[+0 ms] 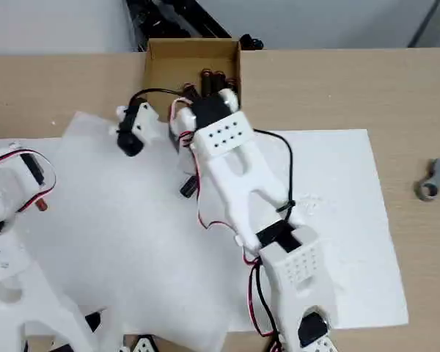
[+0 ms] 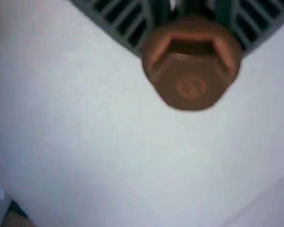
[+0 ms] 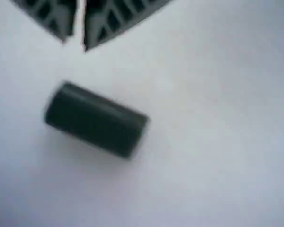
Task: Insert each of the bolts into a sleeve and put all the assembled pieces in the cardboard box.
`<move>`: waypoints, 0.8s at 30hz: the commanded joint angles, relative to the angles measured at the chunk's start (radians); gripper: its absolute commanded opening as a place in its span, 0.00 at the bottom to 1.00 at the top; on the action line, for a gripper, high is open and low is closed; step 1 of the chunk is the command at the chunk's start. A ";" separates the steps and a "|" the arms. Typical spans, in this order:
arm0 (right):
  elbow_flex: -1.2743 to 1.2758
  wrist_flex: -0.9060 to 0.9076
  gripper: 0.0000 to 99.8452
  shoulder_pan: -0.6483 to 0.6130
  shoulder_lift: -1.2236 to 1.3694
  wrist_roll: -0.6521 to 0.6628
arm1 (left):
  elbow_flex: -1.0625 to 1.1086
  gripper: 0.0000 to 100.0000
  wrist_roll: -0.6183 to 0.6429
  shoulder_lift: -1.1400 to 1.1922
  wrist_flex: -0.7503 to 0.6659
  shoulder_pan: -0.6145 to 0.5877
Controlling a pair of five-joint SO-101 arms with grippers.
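Observation:
A brown hex-headed bolt (image 2: 191, 66) hangs head-down above the white foam sheet (image 2: 85, 142), and my left gripper (image 2: 189, 14) is shut on its shank. From above, that gripper (image 1: 35, 192) sits at the sheet's left edge with the bolt (image 1: 41, 206) poking out below it. A dark sleeve (image 3: 95, 119) lies on its side on the sheet, just off the tips of my right gripper (image 3: 75, 43), which is shut with nothing in it. The right arm (image 1: 227, 154) stretches to the cardboard box (image 1: 155, 66). What looks like the sleeve (image 1: 189, 187) lies beside it.
Several brown-headed pieces (image 1: 216, 77) rest inside the box at the table's far edge. A grey part (image 1: 433, 180) lies on the bare table (image 1: 396, 88) at the right. The white sheet (image 1: 132, 235) covers the middle of the table.

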 commanded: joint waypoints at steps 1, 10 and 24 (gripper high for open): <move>-0.017 -0.007 0.11 -0.059 0.035 -0.336 | -0.007 0.00 -0.009 -0.028 -0.029 -0.006; -0.034 -0.015 0.13 -0.087 0.079 -0.979 | -0.005 0.00 -0.009 -0.028 -0.023 -0.006; -0.031 -0.002 0.13 -0.041 0.173 -1.462 | -0.005 0.00 -0.009 -0.028 -0.023 -0.006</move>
